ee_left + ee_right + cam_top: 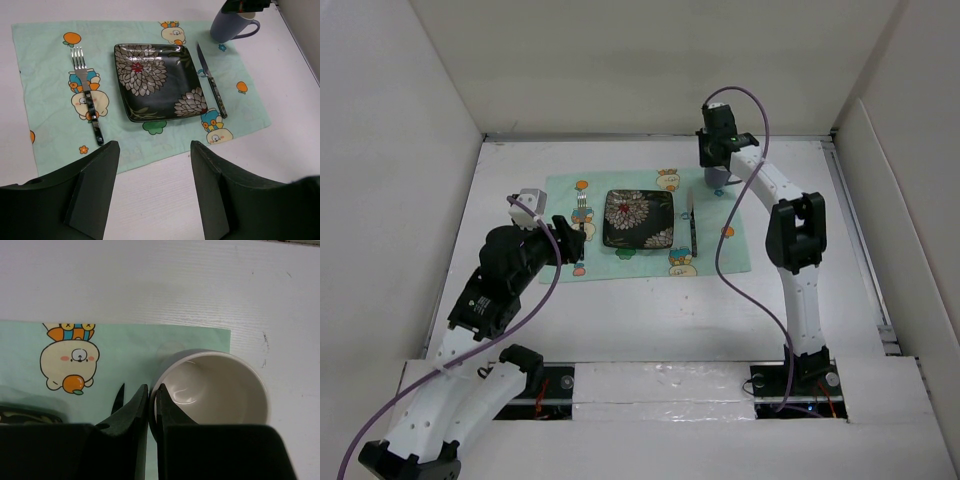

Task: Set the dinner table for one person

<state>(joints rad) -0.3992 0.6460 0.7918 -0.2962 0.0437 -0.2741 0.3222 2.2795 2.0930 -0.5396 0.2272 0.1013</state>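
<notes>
Left end effector [155, 147] released, hovering above the white bench [165, 200] near a cartoon-print placemat [45, 65]. Right end effector [151, 390] clenched on grey-blue mug [215, 385] rim, at the placemat's far right corner. Floral plate [155, 80] between fork [87, 95] and knife [211, 85].

This is a robot laboratory, not a home. The table [620, 320] is a plain matte white surface, closed on three sides by bare white panels [390, 150], like a test cell. Two black and white robot arms, the left arm [505, 265] and the right arm [798, 235], are bolted at its near edge, and a purple cable [719, 255] hangs loose along each of them. The only homely things are a cartoon-print placemat [620, 265] with a flowered plate [638, 218], a fork [87, 100], a knife [210, 82] and a mug [230, 27] on it.
</notes>
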